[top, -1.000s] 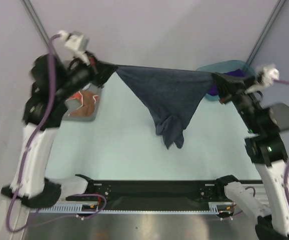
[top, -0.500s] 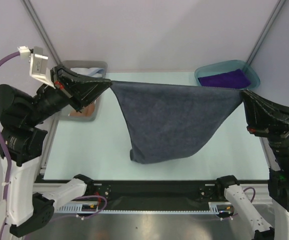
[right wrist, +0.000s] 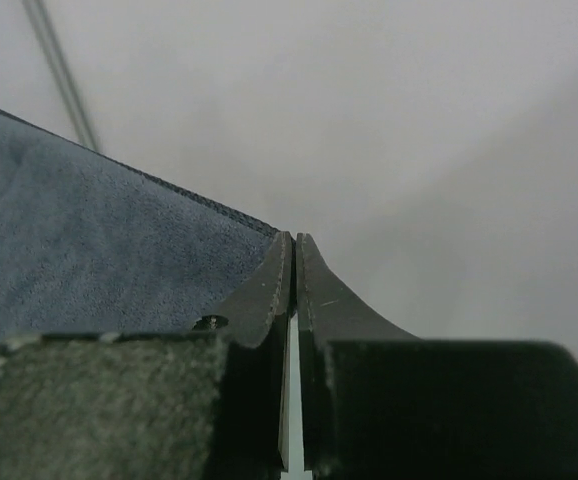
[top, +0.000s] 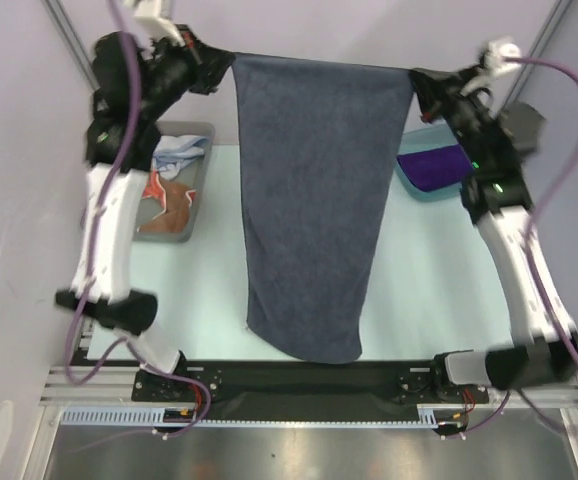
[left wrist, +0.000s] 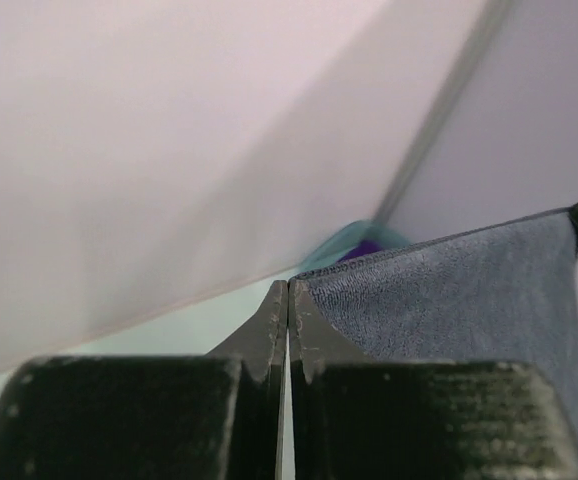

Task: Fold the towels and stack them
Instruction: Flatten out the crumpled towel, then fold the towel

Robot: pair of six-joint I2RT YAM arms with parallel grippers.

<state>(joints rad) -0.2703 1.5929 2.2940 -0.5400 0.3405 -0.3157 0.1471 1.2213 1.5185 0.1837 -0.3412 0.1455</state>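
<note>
Above the far edge of the desk (top: 424,280), in the top view, the dark grey-blue terry towel (top: 309,200) now hangs as one long, flat rectangle. A second ago it sagged between the arms in a bunched V with a twisted tail. Both arms have since risen and the cloth has shaken out smooth. The left tool (top: 224,65) and right tool (top: 417,78) each pinch a top corner, with the upper hem taut between them. The lower hem, with softly rounded corners, reaches toward the near edge; whether it touches the desk is unclear. I judge it ready for laying down, with no fold made yet. A grey plastic bin (top: 174,236) at the left edge holds a crumpled orange-red cloth (top: 169,190) and a pale one (top: 174,152). A teal translucent bin (top: 414,188) at the right edge holds a flat deep purple cloth (top: 434,165).

From the left wrist, the left tool (left wrist: 288,295) is clamped tight on the towel (left wrist: 449,290), whose nappy pile and stitched hem show.

From the right wrist, the right tool (right wrist: 294,245) is likewise closed on the towel's (right wrist: 89,240) corner.
</note>
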